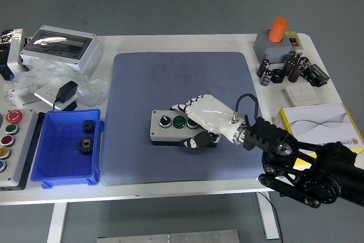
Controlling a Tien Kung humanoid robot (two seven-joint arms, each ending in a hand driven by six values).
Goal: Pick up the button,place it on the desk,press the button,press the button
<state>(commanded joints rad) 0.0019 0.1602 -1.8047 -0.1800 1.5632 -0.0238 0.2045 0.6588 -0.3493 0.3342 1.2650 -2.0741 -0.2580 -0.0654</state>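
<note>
A grey button box (168, 127) with a black knob and green buttons on top lies on the blue mat (181, 83), in its lower middle. My right hand (199, 120), white with black fingertips, is starting to open on the box's right end, fingers over the top and thumb on the front side. The right end of the box is hidden under the hand. My black right arm (301, 163) comes in from the lower right. My left hand is not in view.
A blue bin (48, 163) with two black gears stands left of the mat. A panel with coloured buttons (11, 146) is at the far left edge. A grey enclosure (60, 46) and cables are at the back left. Capacitors (284, 69), an orange-topped unit and a booklet (321, 123) are on the right.
</note>
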